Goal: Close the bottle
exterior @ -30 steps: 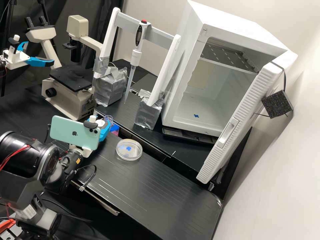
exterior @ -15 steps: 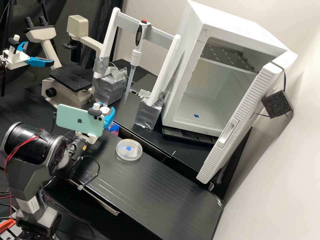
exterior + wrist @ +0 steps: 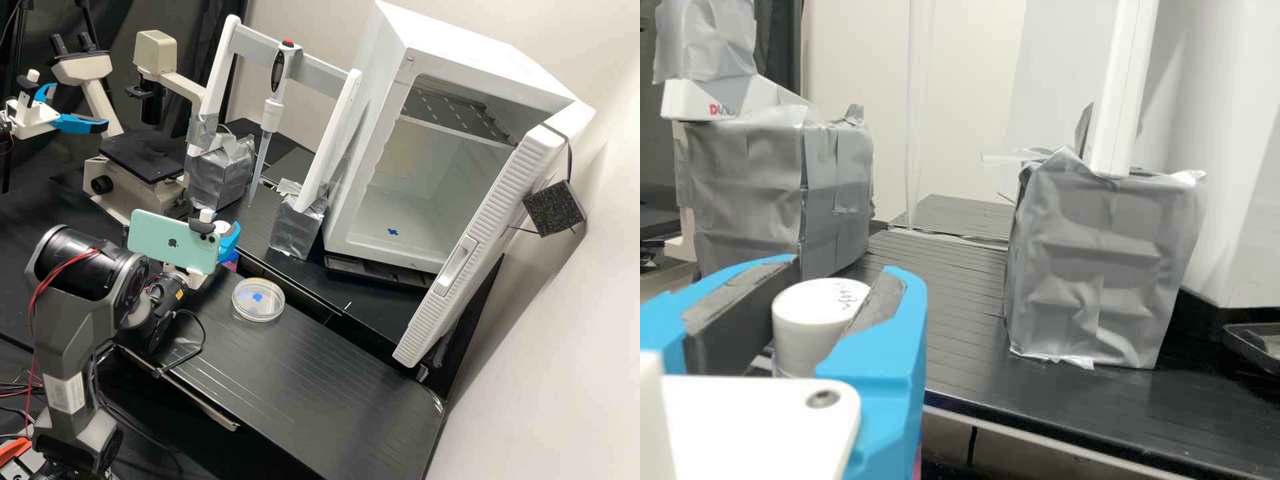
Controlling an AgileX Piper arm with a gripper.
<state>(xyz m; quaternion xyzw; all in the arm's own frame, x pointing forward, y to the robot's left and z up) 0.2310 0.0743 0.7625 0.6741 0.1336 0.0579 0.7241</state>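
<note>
Appears to stand at the capping step, with the white cap [image 3: 818, 318] grasped roughly upright between the blue fingers [image 3: 878, 348], touching both pads. Take the pink-and-blue object [image 3: 231, 264], partly hidden just below the fingers in the high view, as the probable bottle, without confirmation. Calls next for centring the cap over the mouth, lowering level and turning down, with cross-threading a likely fault.

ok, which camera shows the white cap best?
The wrist view: it has the cap close up, top and part of the side, between the hand's blue fingers. The high view shows it as a small white disc beside the phone.
</note>
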